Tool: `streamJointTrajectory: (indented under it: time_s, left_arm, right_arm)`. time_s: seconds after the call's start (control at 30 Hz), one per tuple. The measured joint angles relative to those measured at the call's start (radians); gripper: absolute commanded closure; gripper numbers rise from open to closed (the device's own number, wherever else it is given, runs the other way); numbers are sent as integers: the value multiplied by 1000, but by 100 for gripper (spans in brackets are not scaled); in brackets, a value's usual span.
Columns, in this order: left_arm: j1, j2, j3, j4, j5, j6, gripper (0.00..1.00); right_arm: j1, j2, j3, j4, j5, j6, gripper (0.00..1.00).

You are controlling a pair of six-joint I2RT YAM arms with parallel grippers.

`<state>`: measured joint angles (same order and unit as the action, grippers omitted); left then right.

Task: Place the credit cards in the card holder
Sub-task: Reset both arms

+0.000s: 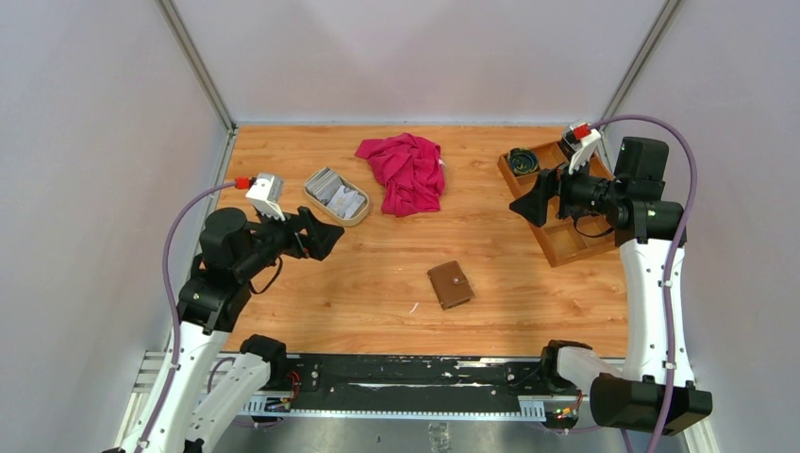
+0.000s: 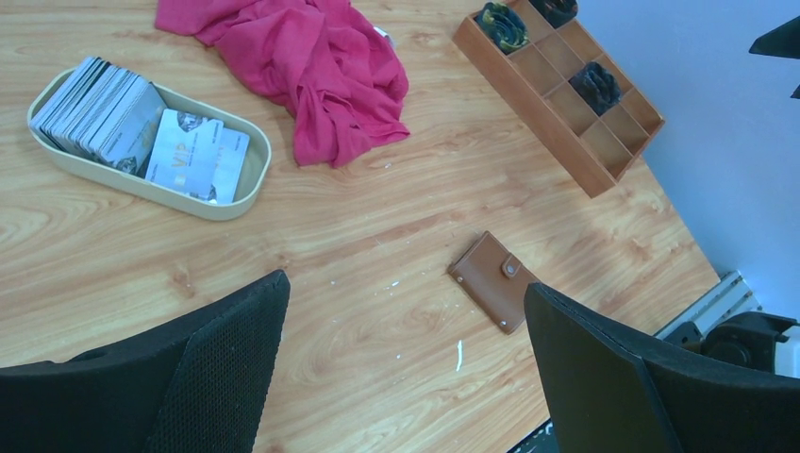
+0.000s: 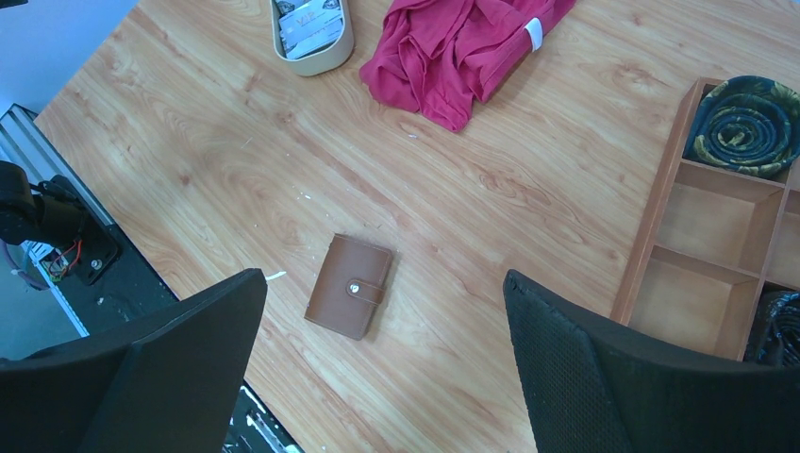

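Note:
The brown leather card holder [image 1: 451, 284] lies closed and snapped on the table near the front middle; it also shows in the left wrist view [image 2: 494, 280] and the right wrist view [image 3: 349, 286]. The credit cards [image 1: 337, 193] sit stacked in a beige oval dish [image 1: 358, 217] at the back left, seen closer in the left wrist view [image 2: 141, 137]. My left gripper [image 1: 325, 235] is open and empty, raised just in front of the dish. My right gripper [image 1: 534, 205] is open and empty, raised at the right over the wooden tray's edge.
A crumpled red cloth [image 1: 406, 170] lies at the back middle. A wooden compartment tray [image 1: 566, 243] at the right holds rolled dark items [image 1: 522, 161]. The black rail [image 1: 406, 373] runs along the near table edge. Grey walls enclose the sides and back.

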<state>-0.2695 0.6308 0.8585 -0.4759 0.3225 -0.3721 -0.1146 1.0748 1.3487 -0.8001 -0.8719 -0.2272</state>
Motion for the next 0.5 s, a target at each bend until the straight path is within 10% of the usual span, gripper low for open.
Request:
streamJointTrajectory:
  time_s: [0.5]
  left_arm:
    - [0,-11,45,-44,-13,21,0]
  right_arm:
    - [-6,-2,0,0,-2,0,0]
